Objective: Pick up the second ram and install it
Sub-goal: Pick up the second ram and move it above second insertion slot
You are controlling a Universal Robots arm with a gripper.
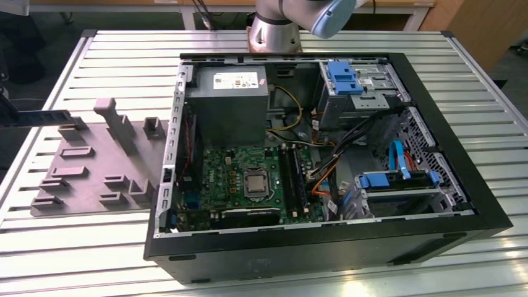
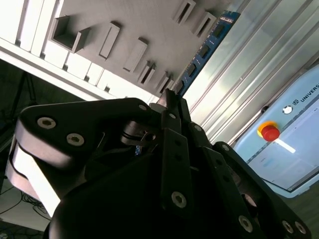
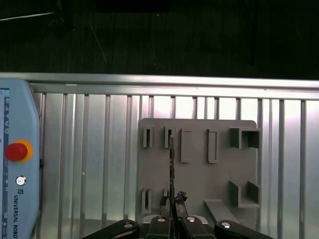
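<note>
Hand (image 3: 171,205) clamps second ram (image 3: 171,167) above grey holder (image 3: 197,181) on slatted table (image 3: 99,149).

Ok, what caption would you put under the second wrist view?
Gripper clamps the second ram, grey slotted tray beyond it.

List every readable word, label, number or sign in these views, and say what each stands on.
Sticker on the power supply: print too small to read.
Rim of the teach pendant: a maker's mark in capitals, cut off at the edge.
On the stop button: red on yellow, no text.
On the second ram, held in the end effector: no legible print.
</note>
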